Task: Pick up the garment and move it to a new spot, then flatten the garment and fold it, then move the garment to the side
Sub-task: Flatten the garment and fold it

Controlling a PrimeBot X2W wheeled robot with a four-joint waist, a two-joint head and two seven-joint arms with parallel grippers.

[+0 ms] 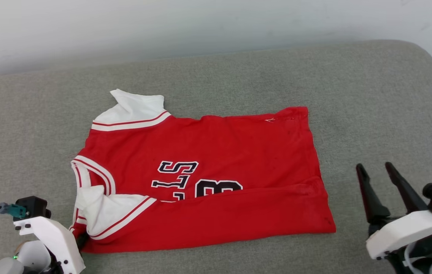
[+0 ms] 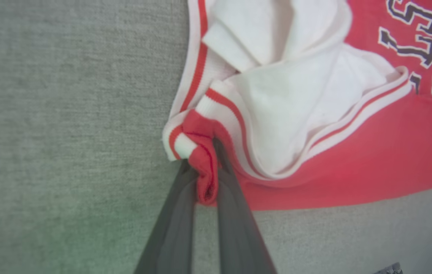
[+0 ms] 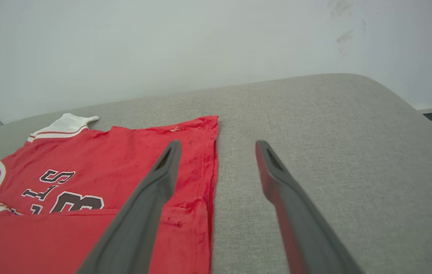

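The garment (image 1: pixel 216 152), a red jersey with white sleeves and black lettering, lies partly folded on the grey cushion, its near long edge turned over onto itself. My left gripper (image 2: pixel 200 160) is shut on the garment's near left corner, a bunch of red cloth and striped trim pinched between the dark fingers; in the head view that corner (image 1: pixel 83 239) meets the white wrist. My right gripper (image 1: pixel 375 167) hovers open, off the garment's right edge, with nothing between its fingers (image 3: pixel 162 171).
The grey cushioned surface (image 1: pixel 372 95) spreads wide around the garment, with free room at the right and back. A pale wall (image 1: pixel 200 23) runs behind it. The cushion's rounded right end (image 3: pixel 410 102) drops off to a floor gap.
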